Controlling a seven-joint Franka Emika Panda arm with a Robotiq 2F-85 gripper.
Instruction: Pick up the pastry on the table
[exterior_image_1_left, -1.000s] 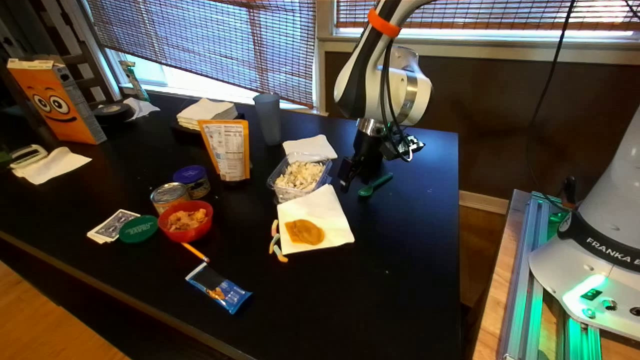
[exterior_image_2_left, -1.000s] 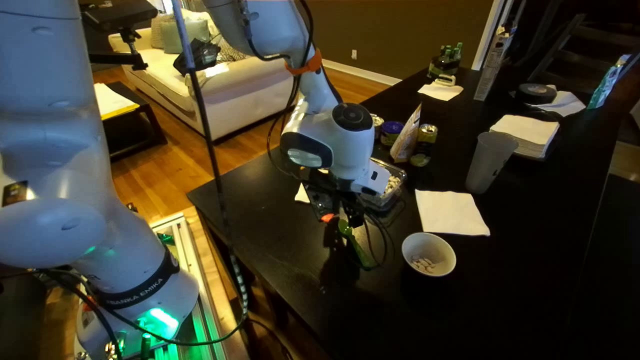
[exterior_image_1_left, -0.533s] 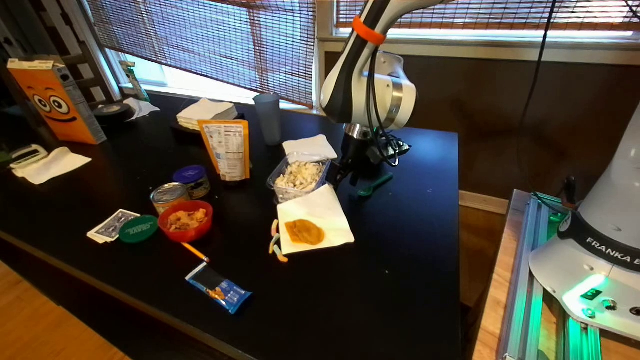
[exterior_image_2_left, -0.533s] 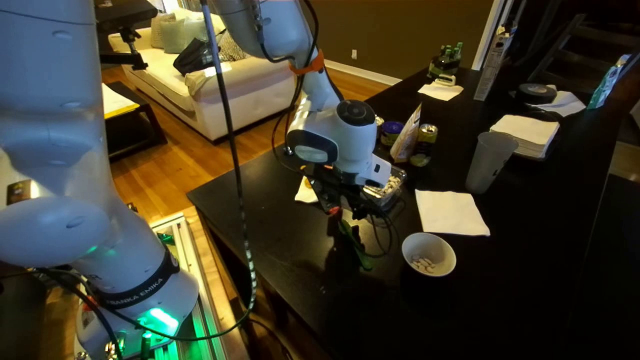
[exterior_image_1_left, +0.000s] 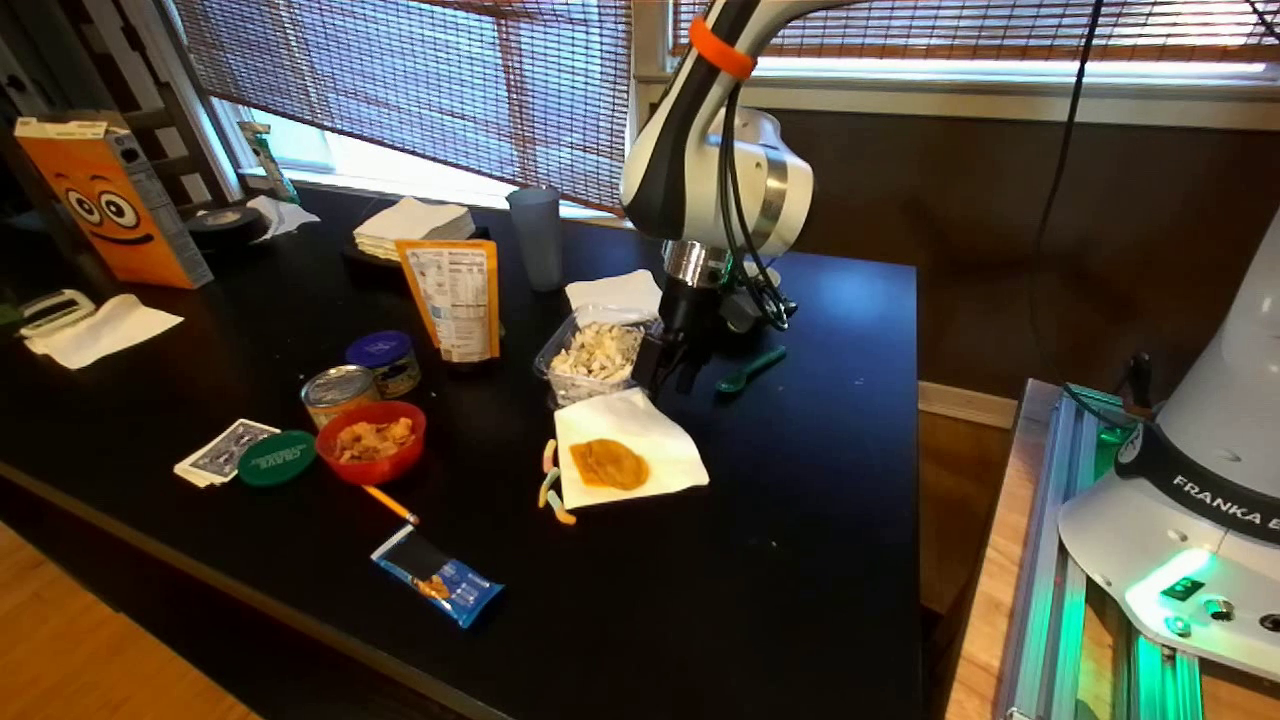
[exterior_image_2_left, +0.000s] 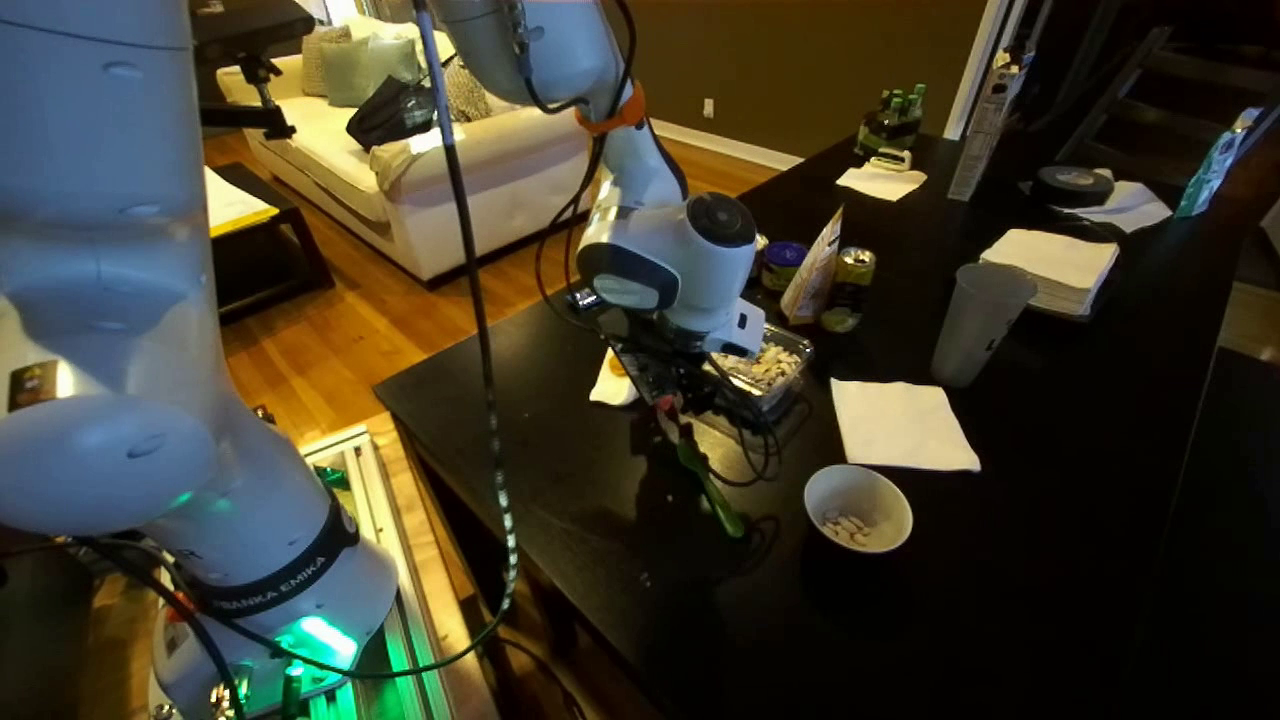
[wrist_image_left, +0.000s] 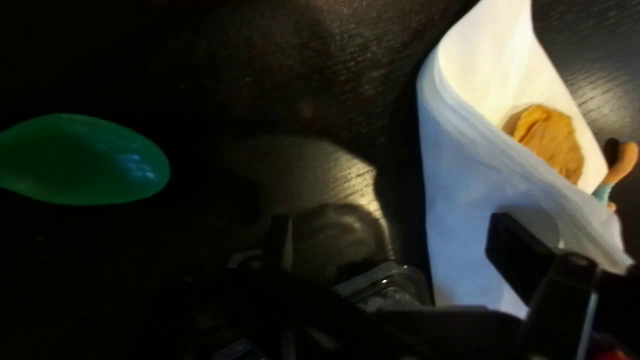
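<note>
The pastry (exterior_image_1_left: 612, 465) is a flat golden-brown piece lying on a white paper napkin (exterior_image_1_left: 665, 450) on the black table (exterior_image_1_left: 800, 580). In the wrist view the pastry (wrist_image_left: 552, 142) is at the right, partly hidden behind the napkin's raised fold (wrist_image_left: 465, 200). In an exterior view only a bit of the pastry (exterior_image_2_left: 617, 366) shows beside the arm. My gripper (exterior_image_1_left: 668, 370) is low at the napkin's edge, away from the pastry. In the wrist view the gripper (wrist_image_left: 400, 242) is open, with one finger against or just in front of the folded napkin and nothing held.
A clear box of pale pieces (exterior_image_1_left: 600, 352) stands close beside the gripper. A green spoon (exterior_image_1_left: 752, 370) lies on the other side. Gummy worms (exterior_image_1_left: 552, 485) lie along the napkin. A white bowl (exterior_image_2_left: 858, 508) and another napkin (exterior_image_2_left: 903, 425) lie farther off.
The arm and gripper have moved toward the napkin with the pastry and come closer to the clear box. The napkin's near edge has curled up. The pastry has not moved.
</note>
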